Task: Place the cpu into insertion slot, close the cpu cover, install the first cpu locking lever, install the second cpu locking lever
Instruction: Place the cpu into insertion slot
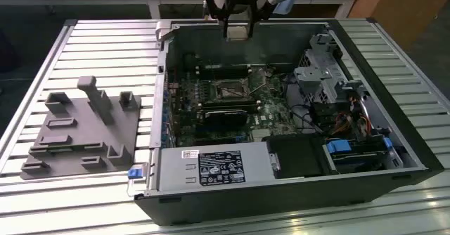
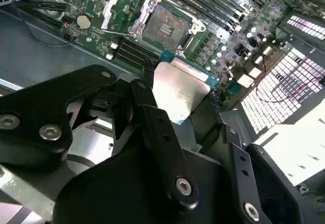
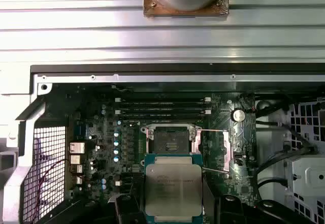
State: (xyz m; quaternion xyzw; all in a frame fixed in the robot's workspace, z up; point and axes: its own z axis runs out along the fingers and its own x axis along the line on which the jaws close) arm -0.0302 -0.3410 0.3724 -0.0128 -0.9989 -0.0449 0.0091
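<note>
While the cpu (image 3: pixel 173 186) is not yet seated, it hangs in the air, clear of the insertion slot (image 3: pixel 170 141) and raised well above it, with its silvery metal top facing the cameras in both wrist views. The gripper (image 3: pixel 173 208) has it clamped by two opposite edges, one black finger (image 2: pixel 152 117) on each side, the jaws open only as wide as the chip. The slot itself is bare and its field of contacts is uncovered. Next to the slot, the cpu cover (image 2: pixel 107 13) stands flipped open, and the green board shows through its square window. Two thin locking levers (image 3: pixel 213 130) run out from the slot on that same side. Around the slot lies the motherboard (image 1: pixel 264 119), with long memory slots (image 3: pixel 162 107) close on one side and a coin battery (image 3: pixel 236 115) a little further. All this sits inside an open computer case (image 1: pixel 281 198) on a slatted metal table (image 1: pixel 105 45). Well apart from the slot, outside the case, rests a grey fixture block (image 1: pixel 77 129).
</note>
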